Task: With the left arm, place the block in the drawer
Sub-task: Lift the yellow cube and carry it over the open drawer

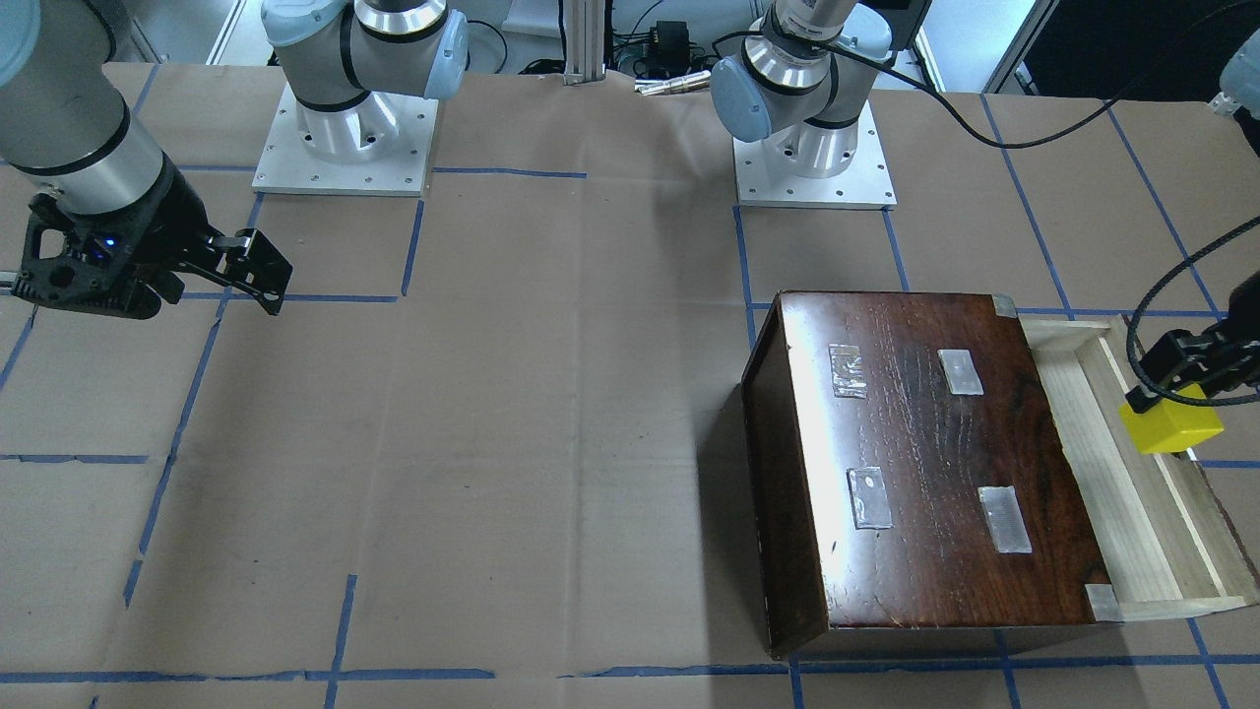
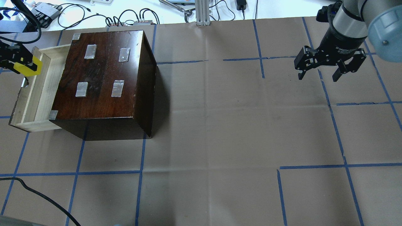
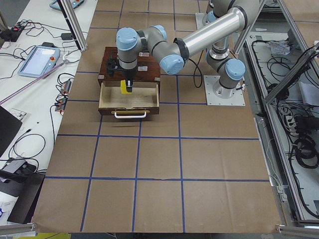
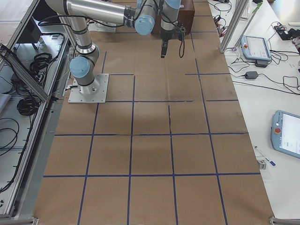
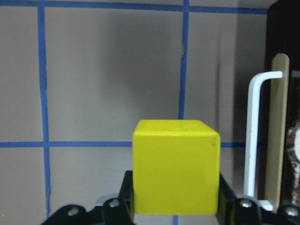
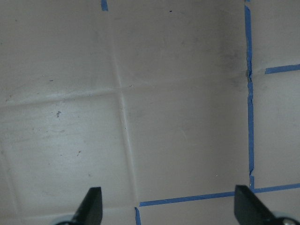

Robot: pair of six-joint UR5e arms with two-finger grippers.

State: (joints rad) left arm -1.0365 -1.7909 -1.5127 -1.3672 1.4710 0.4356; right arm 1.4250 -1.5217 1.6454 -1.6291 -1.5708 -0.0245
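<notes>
The yellow block (image 1: 1171,425) is held in my left gripper (image 1: 1166,399), which is shut on it. It hangs above the pulled-out drawer (image 1: 1102,492), near the drawer's front edge and one end. The overhead view shows the block (image 2: 29,66) over the pale tray (image 2: 37,94). The left wrist view shows the block (image 5: 176,173) between the fingers, with the drawer's white handle (image 5: 253,140) to the right. My right gripper (image 2: 318,75) is open and empty, high over bare table far from the cabinet.
The dark-brown cabinet (image 2: 103,75) with clear tape patches on top stands on the paper-covered table with blue tape lines. A black cable (image 2: 40,196) lies at the near left corner. Cables and devices (image 2: 132,18) sit beyond the far edge.
</notes>
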